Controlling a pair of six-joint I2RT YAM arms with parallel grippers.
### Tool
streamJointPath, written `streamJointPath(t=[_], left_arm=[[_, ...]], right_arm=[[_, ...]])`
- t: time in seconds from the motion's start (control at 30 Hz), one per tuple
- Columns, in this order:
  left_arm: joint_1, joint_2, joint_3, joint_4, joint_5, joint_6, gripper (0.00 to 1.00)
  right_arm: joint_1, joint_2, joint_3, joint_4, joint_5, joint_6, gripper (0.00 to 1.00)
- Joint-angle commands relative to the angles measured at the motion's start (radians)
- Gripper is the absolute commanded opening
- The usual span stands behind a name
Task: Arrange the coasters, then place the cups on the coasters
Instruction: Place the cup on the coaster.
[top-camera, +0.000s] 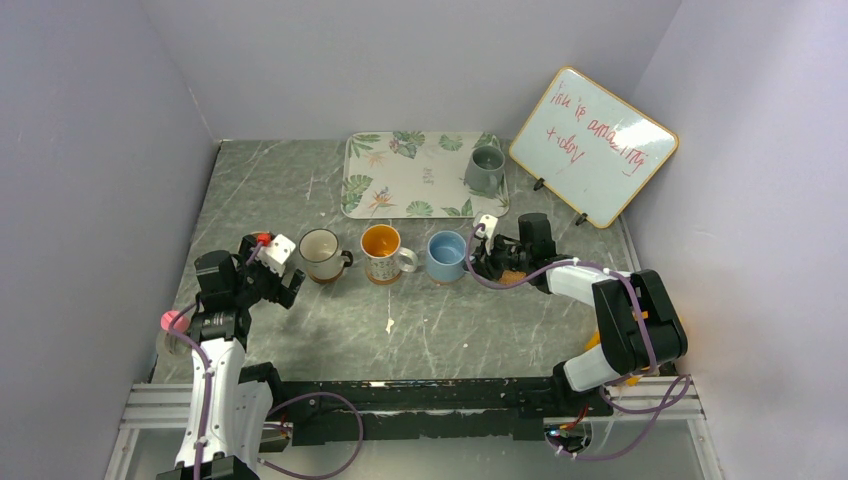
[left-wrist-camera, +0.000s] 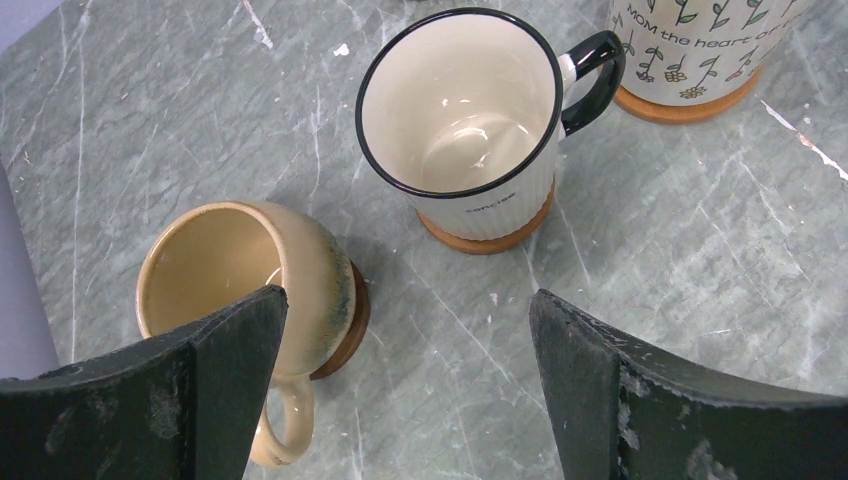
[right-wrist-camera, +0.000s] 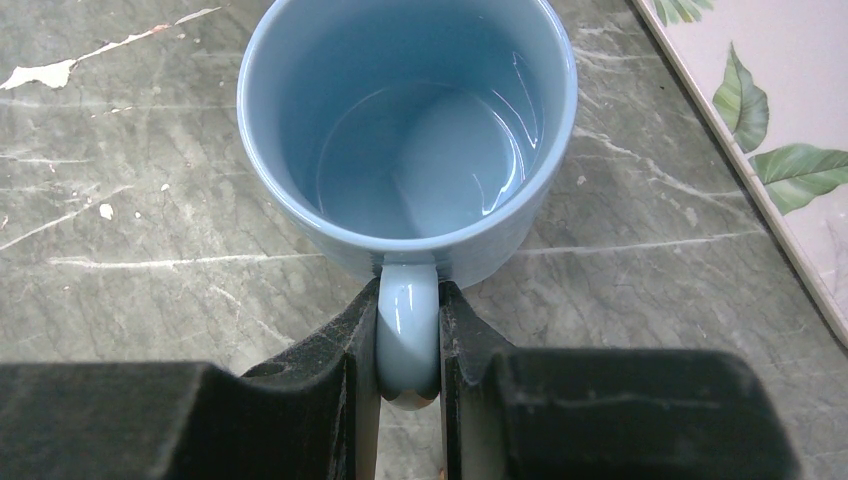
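My right gripper (right-wrist-camera: 408, 340) (top-camera: 482, 258) is shut on the handle (right-wrist-camera: 407, 320) of the light blue cup (right-wrist-camera: 410, 120) (top-camera: 446, 256); a coaster's edge shows under it. My left gripper (left-wrist-camera: 405, 330) (top-camera: 280, 288) hangs open just above the tan cup (left-wrist-camera: 240, 275), which sits on a dark brown coaster (left-wrist-camera: 348, 318). The white dark-rimmed cup (left-wrist-camera: 465, 110) (top-camera: 321, 254) stands on a tan coaster (left-wrist-camera: 490, 238). The patterned cup with the orange inside (left-wrist-camera: 700, 35) (top-camera: 381, 250) is on a coaster (left-wrist-camera: 690, 102) too. The grey-green cup (top-camera: 487, 165) stands on the tray.
The leaf-print tray (top-camera: 400, 180) lies at the back, its corner (right-wrist-camera: 790, 130) close to the blue cup. A whiteboard (top-camera: 592, 145) leans at the back right. A small white scrap (top-camera: 389, 325) lies on the table in front of the cups. Walls enclose the table on three sides.
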Motion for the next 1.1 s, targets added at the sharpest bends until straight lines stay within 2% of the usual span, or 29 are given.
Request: streamJointPath(t=[0.0,0.17,0.43,1.07], left_arm=[[0.006,-0.001,0.0,0.001,0.035,0.011,0.96],[0.006,-0.001,0.0,0.0,0.036,0.013,0.96],[0.005,-0.001,0.0,-0.002,0.038,0.015,0.96],[0.005,-0.001,0.0,-0.004,0.04,0.015,0.96]], right_arm=[[-0.003,-0.04,0.025,0.061,-0.068,-0.033,0.02],[-0.004,-0.043,0.029,0.047,-0.069,-0.043,0.08],[-0.006,-0.041,0.036,0.028,-0.07,-0.052,0.12],[-0.009,-0.05,0.035,0.018,-0.072,-0.06,0.13]])
